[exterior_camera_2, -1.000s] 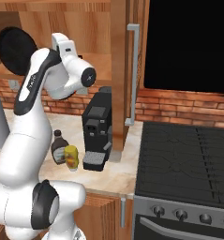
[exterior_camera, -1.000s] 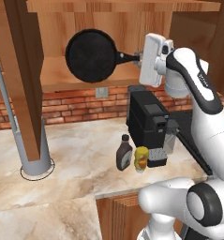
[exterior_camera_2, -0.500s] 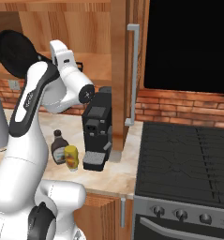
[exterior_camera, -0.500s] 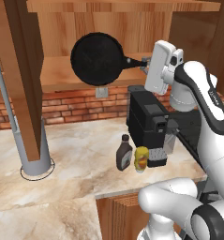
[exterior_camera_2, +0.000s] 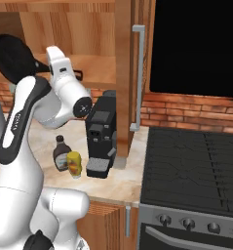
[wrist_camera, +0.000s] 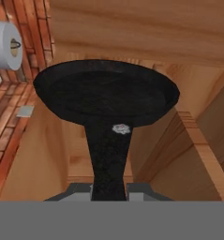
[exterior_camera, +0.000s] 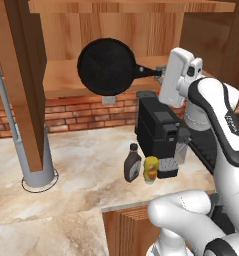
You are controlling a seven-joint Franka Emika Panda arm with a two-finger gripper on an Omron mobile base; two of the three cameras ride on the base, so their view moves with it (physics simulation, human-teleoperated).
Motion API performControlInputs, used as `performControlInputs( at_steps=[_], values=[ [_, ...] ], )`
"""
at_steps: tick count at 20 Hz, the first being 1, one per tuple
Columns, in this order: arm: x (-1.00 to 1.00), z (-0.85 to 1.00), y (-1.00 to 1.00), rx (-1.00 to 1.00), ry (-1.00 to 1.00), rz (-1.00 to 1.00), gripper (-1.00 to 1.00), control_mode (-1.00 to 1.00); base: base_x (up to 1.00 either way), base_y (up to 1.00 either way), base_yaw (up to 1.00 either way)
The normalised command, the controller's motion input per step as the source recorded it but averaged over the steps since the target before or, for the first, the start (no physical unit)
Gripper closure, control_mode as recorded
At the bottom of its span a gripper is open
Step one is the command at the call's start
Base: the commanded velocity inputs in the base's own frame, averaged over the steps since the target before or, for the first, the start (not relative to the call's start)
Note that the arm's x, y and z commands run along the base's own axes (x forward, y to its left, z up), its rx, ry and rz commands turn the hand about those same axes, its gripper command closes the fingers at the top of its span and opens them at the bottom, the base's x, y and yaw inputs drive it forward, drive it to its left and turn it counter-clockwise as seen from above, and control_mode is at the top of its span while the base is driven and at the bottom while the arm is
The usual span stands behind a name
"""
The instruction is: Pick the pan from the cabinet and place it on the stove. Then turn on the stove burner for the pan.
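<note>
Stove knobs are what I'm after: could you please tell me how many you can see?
4: stove knobs in a row along the stove front, bottom of the right base view. More may be hidden past the right edge.

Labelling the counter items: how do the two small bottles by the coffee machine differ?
The brown bottle is dark and taller with a narrow neck; the yellow bottle is pale, shorter and squat. The brown one stands farther from the coffee machine. Both stand upright on the counter.
</note>
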Motion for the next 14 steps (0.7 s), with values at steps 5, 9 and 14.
performControlInputs(
  at_steps=[5,9,14],
  values=[
    [-0.45,0.0,-0.1,0.0,0.0,-0.03,1.0,-1.0,0.0,0.0,0.0],
    [-0.46,-0.02,-0.07,0.0,0.0,-0.03,1.0,-1.0,0.0,0.0,0.0],
    [-0.41,-0.04,0.0,0.0,0.0,-0.01,1.0,-1.0,0.0,0.0,0.0]
  ],
)
